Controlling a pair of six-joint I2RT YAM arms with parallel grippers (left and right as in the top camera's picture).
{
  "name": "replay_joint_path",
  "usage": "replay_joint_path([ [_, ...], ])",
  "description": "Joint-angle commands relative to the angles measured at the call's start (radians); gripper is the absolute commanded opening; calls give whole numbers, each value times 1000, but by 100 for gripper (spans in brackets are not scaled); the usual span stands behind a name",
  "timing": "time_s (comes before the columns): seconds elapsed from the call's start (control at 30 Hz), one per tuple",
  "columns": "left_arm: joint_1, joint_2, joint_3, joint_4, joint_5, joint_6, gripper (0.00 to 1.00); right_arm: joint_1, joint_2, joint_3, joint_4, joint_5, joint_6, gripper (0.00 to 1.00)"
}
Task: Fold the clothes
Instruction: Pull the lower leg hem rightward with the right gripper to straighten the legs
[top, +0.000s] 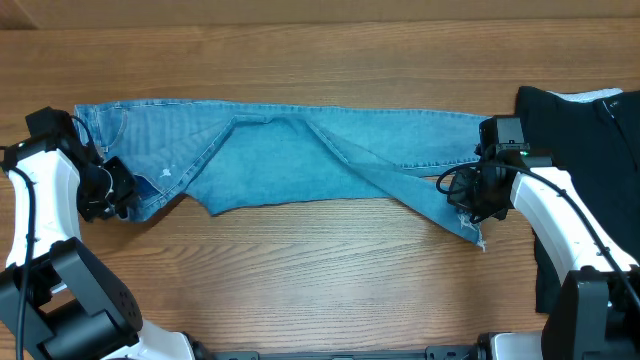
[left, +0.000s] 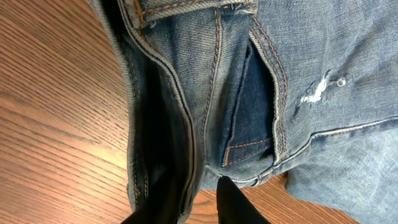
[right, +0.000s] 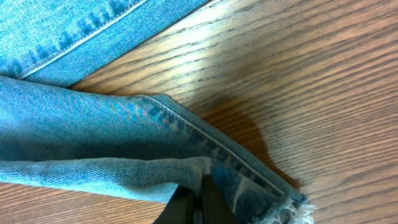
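My left gripper (left: 194, 198) is closing on the waistband (left: 134, 93) of the light blue denim jeans (top: 300, 155); my right gripper (right: 198, 202) clamps their frayed hem (right: 292, 208).

text: none legible | jeans (top: 290, 160): no readable label or brand | numbers: none
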Motion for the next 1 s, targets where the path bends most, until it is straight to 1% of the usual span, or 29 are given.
replay_joint_path([
  [0.0,6,5,-8,-6,4,11,26,-2,0,26,9,-1,-1,4],
  [0.03,6,5,-10,-7,1,11,26,-2,0,26,13,-1,-1,4],
  [0.1,6,5,-13,-18,0,11,36,-2,0,26,14,-1,0,4],
  [0.17,6,5,-16,-17,-20,7,36,-2,0,26,18,-1,0,4],
  [0.23,6,5,-29,-10,-23,3,40,-2,0,26,21,-1,0,4],
  [0.27,6,5,-30,-11,-22,3,30,-2,0,26,21,-1,0,4],
  [0.3,6,5,-30,-11,-23,4,4,-2,0,26,21,3,-1,4],
  [0.4,15,5,-21,-14,-23,4,4,-5,0,26,8,51,-1,4],
  [0.6,169,5,161,-117,-26,42,4,-10,0,26,-11,177,0,4],
  [0.67,210,5,209,-135,-25,42,4,-34,0,26,-14,182,-1,4],
  [0.73,231,5,219,-130,-35,50,4,-95,0,27,-18,182,-34,4],
  [0.77,235,5,219,-130,-62,49,4,-122,0,35,-31,182,-44,4],
  [0.8,235,5,219,-130,-84,49,4,-143,0,45,-34,183,-96,4],
  [0.87,236,5,219,-129,-107,49,4,-200,0,90,-41,182,-113,4],
  [0.9,237,5,219,-135,-110,49,4,-232,0,126,-45,182,-154,4],
  [0.97,237,5,219,-166,-124,41,4,-258,0,156,-44,182,-190,4],
])
